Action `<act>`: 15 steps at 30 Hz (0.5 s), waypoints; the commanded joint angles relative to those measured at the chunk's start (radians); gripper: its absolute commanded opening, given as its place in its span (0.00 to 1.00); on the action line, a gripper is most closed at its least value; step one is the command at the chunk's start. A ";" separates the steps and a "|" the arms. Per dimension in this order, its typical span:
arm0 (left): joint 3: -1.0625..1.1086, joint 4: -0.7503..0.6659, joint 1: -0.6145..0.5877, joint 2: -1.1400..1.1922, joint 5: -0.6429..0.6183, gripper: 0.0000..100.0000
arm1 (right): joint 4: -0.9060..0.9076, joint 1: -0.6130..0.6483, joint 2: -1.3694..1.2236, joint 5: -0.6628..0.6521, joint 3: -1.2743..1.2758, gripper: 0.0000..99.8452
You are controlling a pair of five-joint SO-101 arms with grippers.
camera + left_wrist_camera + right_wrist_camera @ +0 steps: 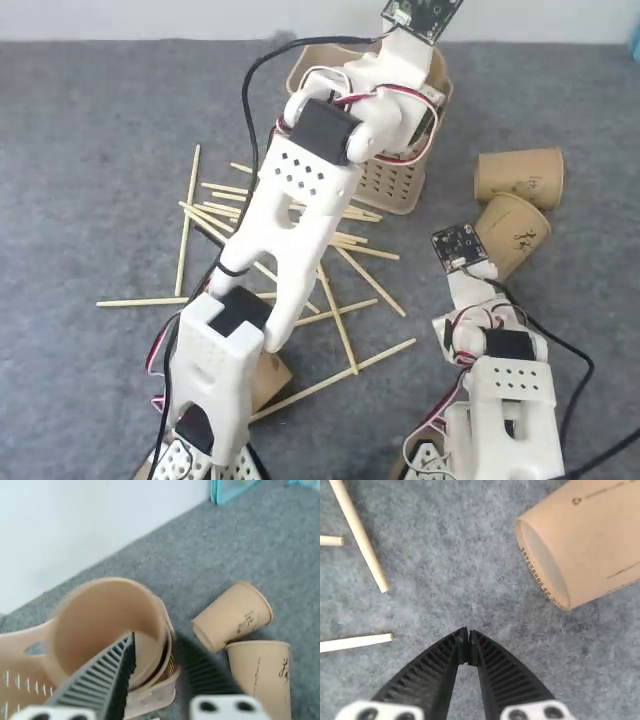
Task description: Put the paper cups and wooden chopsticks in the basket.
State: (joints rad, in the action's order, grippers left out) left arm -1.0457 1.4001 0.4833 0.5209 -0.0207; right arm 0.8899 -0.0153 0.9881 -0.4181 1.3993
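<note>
My left fingers (156, 641) are hanging spread at the cup (100, 625) in the basket (150, 697), right fingers (468, 632) are sitting closed, empty — snagging its rim risks dragging it out.

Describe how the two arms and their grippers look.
The left arm and right arm are white plastic shells with dotted vent holes, black motor blocks and black cables. The left gripper and right gripper have black, ribbed, tapered fingers on white bases.

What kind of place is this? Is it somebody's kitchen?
Probably not a kitchen. It looks like a robot practice table: two white robot arms stand over a grey carpet-like surface, with wooden chopsticks and paper cups scattered beside a basket, and a plain white wall behind.
</note>
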 commanded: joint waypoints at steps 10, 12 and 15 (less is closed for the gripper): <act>-0.351 0.365 -0.087 -0.250 0.009 0.26 | -0.010 0.007 0.031 -0.008 -0.005 0.01; -0.308 0.362 -0.178 -0.319 -0.006 0.25 | 0.001 0.007 0.031 -0.008 -0.005 0.01; -0.156 0.361 -0.319 -0.456 -0.009 0.25 | 0.028 0.005 0.031 -0.008 -0.012 0.01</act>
State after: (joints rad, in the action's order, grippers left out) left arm -1.3218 1.7192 0.3330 0.2570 -0.0222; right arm 0.8930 -0.0153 0.9881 -0.4196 1.3993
